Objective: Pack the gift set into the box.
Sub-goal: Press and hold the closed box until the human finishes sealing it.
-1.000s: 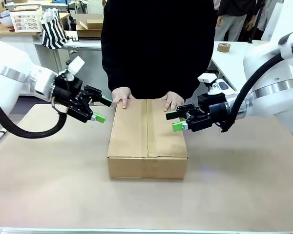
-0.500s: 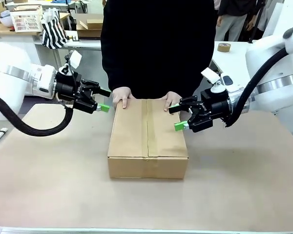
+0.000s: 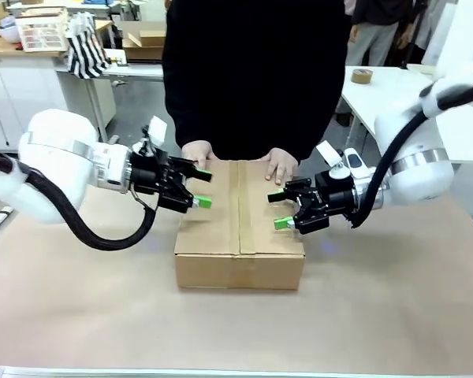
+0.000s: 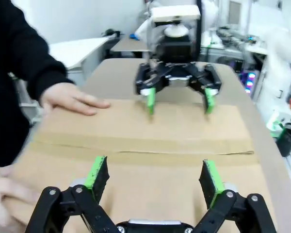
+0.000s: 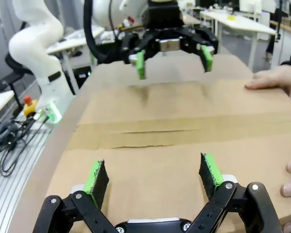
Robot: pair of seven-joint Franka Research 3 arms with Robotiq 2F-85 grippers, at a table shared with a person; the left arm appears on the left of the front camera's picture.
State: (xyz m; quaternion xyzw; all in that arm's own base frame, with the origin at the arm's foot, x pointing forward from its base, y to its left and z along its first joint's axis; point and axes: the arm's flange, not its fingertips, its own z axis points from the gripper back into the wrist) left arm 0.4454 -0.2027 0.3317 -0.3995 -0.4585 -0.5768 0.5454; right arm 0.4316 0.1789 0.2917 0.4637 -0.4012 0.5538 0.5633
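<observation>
The box (image 3: 238, 220) lies in the middle of the table with its flaps folded flat and a tape strip along the seam; it also spreads below the fingers in the left wrist view (image 4: 150, 160) and the right wrist view (image 5: 174, 150). The gift set is hidden. My left gripper (image 3: 202, 189) hovers open over the box's left top edge. Over the right top edge my right gripper (image 3: 279, 209) hovers open, facing the left one. Both of the person's hands (image 3: 197, 155) rest on the box's far edge. Nothing sits between either pair of fingers.
A person in black stands at the far side of the table (image 3: 394, 315). Behind are a white basket (image 3: 41, 31), a striped bag (image 3: 87, 47), a small carton (image 3: 144, 41) and a tape roll (image 3: 361, 75) on other tables.
The left gripper moved inward from beside the box to over its left top edge. The left one also came down and toward me. The person's hands stayed put.
</observation>
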